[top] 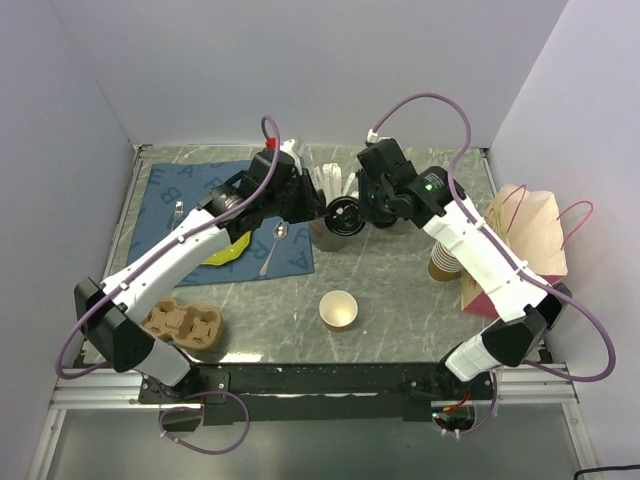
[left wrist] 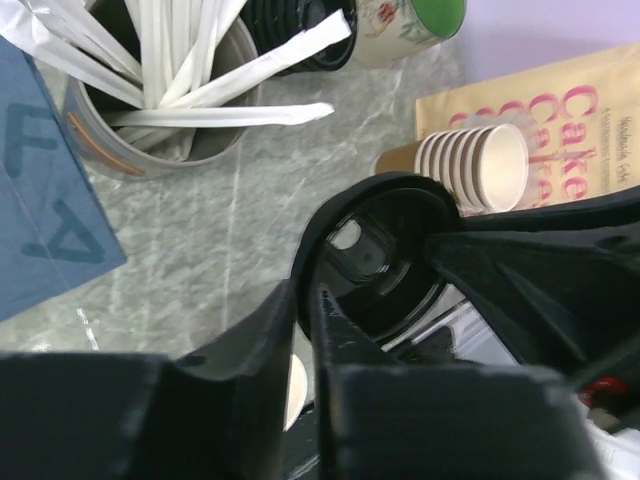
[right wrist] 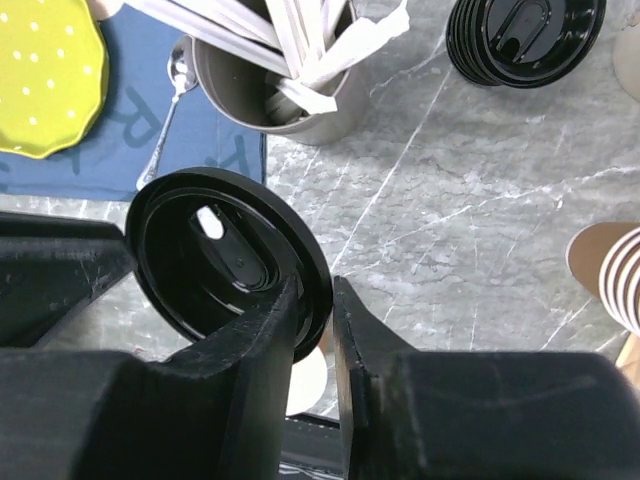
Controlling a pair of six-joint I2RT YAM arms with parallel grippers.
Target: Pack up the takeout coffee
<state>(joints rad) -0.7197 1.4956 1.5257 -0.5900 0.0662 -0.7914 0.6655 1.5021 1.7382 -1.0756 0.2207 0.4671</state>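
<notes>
Left pincer is pressed onto one rim of the black lid, a finger on each side of the edge. The right pincer pinches the opposite rim in the same way. The lid hangs clear of the table between the two arms. It is glossy moulded plastic, round, with a small sip opening.

The takeout coffee cup stands upright and uncapped on the grey veined marble table. It is nearer the arm bases than the lid and apart from both pincers. It is tan paper, pale inside.

Surroundings:
- Just behind the lid stands a dull metal tin packed with white paper-wrapped sticks.
- Near the tin are a stack of black lids and a floral-printed cup with a green inside.
- Nested tan cups sit beside the right forearm, next to a tan paper bag with pink cord handles.
- On the left side are a blue mat, a yellow white-dotted plate and a metal spoon.
- A moulded pulp cup carrier lies near the left base.

Writing: the bag reads "Cake" in pink, twice; the smaller print is illegible. The mat carries large dark blue letters, of which "F" and "A" are readable.
</notes>
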